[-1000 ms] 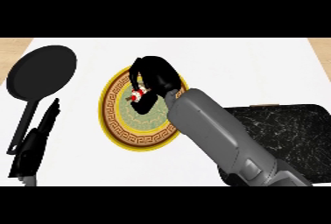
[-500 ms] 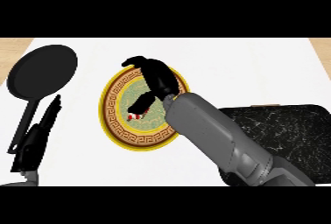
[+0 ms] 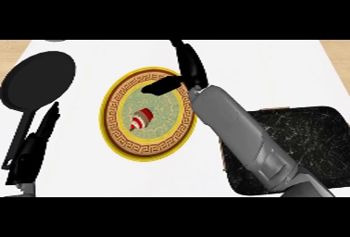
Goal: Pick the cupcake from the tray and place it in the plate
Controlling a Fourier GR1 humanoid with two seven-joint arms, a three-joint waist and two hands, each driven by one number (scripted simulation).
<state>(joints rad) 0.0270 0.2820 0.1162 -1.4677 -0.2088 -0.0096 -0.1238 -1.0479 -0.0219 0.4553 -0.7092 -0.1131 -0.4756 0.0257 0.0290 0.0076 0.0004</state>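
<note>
My right robot hand [image 3: 183, 69] is open above the plate [image 3: 116, 139]. The cupcake [image 3: 139, 119] lies tipped there; probably light, soft, fragile: grip its base sideways.

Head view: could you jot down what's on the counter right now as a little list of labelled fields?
cupcake: lying tipped over on the plate, not held
plate: round, gold patterned rim, on the white counter
tray: dark, at the right, partly under the forearm
right hand: above the plate's upper right rim, fingers straight
left hand: at the left edge, fingers unclear
pan: black, at the left
</note>
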